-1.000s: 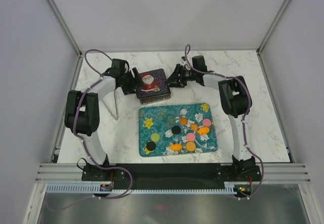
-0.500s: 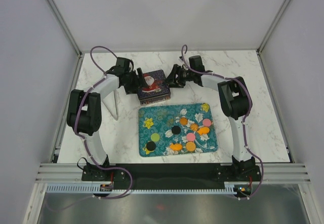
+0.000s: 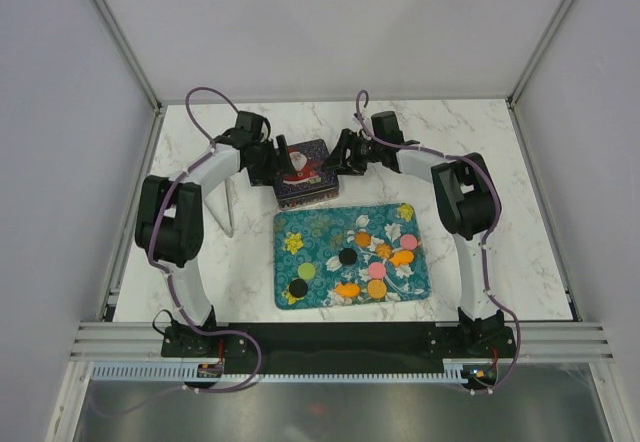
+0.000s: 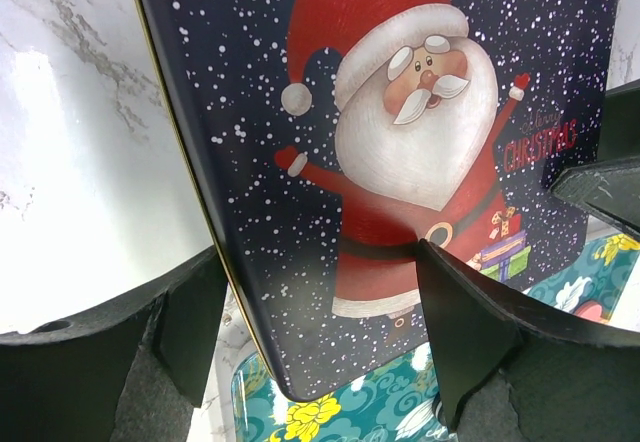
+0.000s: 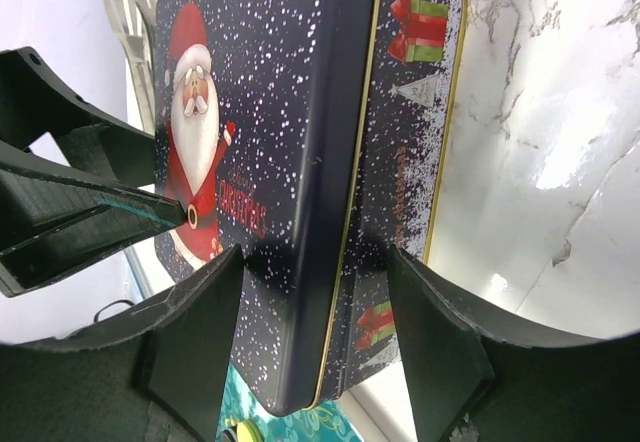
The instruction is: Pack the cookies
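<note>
The cookies (image 3: 376, 288) lie loose on the teal flowered tray (image 3: 300, 224): several orange, some pink, green and black discs. Behind the tray stands a dark blue Santa tin (image 3: 305, 177) with its lid on. My left gripper (image 3: 283, 162) is open and straddles the lid's left edge (image 4: 215, 222); one finger (image 4: 190, 332) is off the tin and the other (image 4: 465, 342) is over Santa. My right gripper (image 3: 337, 162) is open and straddles the tin's right side wall (image 5: 400, 192), one finger over the lid and one outside it.
A pair of thin metal tongs lies left of the tin, close to the left arm. The marble table (image 3: 500, 162) is walled by white panels on three sides. The tray's near edge lies close to the arm bases.
Both grippers are still over the tin's left and right edges. The tin has shifted only slightly. The cookies have not moved.
</note>
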Action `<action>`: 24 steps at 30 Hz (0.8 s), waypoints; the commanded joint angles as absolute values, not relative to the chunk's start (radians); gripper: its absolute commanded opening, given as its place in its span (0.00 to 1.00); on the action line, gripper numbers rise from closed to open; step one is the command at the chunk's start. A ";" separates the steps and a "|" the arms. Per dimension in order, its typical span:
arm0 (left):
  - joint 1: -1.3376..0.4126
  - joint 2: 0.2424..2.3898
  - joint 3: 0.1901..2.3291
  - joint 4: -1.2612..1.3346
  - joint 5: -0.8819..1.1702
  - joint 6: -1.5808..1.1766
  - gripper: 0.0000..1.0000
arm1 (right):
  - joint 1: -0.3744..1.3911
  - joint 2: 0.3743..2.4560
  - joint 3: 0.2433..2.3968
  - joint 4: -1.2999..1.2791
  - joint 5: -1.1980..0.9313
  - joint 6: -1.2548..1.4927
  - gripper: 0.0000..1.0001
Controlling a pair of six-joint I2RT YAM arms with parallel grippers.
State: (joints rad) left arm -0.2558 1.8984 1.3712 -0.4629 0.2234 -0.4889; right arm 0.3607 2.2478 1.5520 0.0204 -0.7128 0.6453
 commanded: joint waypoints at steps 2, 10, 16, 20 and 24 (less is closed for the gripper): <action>-0.301 1.919 1.419 -0.486 0.238 -0.422 0.82 | 0.414 2.178 1.574 -0.003 -0.681 0.595 0.68; -0.311 1.921 1.431 -0.508 0.207 -0.397 0.82 | 0.440 2.163 1.595 -0.110 -0.612 0.519 0.67; -0.325 1.922 1.434 -0.515 0.230 -0.379 0.83 | 0.465 2.161 1.601 -0.112 -0.617 0.496 0.67; -0.331 1.922 1.437 -0.531 0.242 -0.365 0.84 | 0.474 2.169 1.611 -0.121 -0.606 0.488 0.67; -0.333 1.911 1.434 -0.538 0.238 -0.356 0.84 | 0.482 2.160 1.615 -0.144 -0.574 0.463 0.68</action>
